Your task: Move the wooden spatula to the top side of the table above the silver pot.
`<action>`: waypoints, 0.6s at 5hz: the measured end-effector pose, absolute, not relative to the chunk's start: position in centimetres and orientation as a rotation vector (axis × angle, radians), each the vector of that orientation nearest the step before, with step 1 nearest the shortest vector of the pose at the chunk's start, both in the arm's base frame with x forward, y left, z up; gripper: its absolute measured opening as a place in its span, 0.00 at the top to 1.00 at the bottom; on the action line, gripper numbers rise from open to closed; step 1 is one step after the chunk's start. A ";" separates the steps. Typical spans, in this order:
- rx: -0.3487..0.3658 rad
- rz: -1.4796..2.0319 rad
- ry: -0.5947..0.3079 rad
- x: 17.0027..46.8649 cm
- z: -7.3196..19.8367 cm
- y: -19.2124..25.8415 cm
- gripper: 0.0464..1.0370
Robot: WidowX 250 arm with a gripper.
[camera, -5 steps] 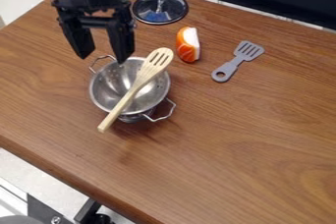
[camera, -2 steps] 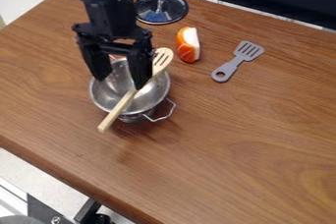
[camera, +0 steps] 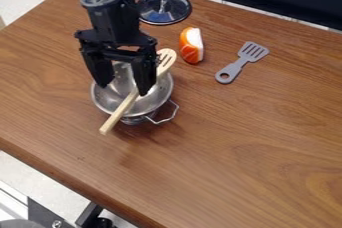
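My black gripper (camera: 123,88) hangs over the silver pot, its two fingers spread wide and open with nothing held between them. Beneath it the wooden spatula (camera: 120,114) lies slantwise across the pot, its slotted head toward the upper right and its handle end jutting out at the lower left. The right finger covers the middle of the spatula; whether they touch I cannot tell. The silver pot (camera: 159,95), a colander-like bowl with wire handles, stands on the left part of the table, its upper rim partly hidden behind the gripper.
A glass lid (camera: 175,9) lies above the pot near the back edge of the wooden table (camera: 240,137). An orange-and-white toy piece (camera: 190,45) sits right of the arm, and a grey slotted spatula (camera: 235,67) lies farther right.
From upper left of the pot, the gripper has moved right and down to a place over it, still open. The spatula and pot have stayed put.
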State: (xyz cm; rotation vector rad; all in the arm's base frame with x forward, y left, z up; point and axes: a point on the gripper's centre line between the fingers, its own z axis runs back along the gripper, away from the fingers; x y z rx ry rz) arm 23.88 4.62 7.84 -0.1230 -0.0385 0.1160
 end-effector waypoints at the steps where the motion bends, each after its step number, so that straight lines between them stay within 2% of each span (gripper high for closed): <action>1: -0.110 0.121 -0.045 23.8 7.4 4.3 0.04; 3: -0.089 0.126 -0.075 24.3 7.3 4.5 0.04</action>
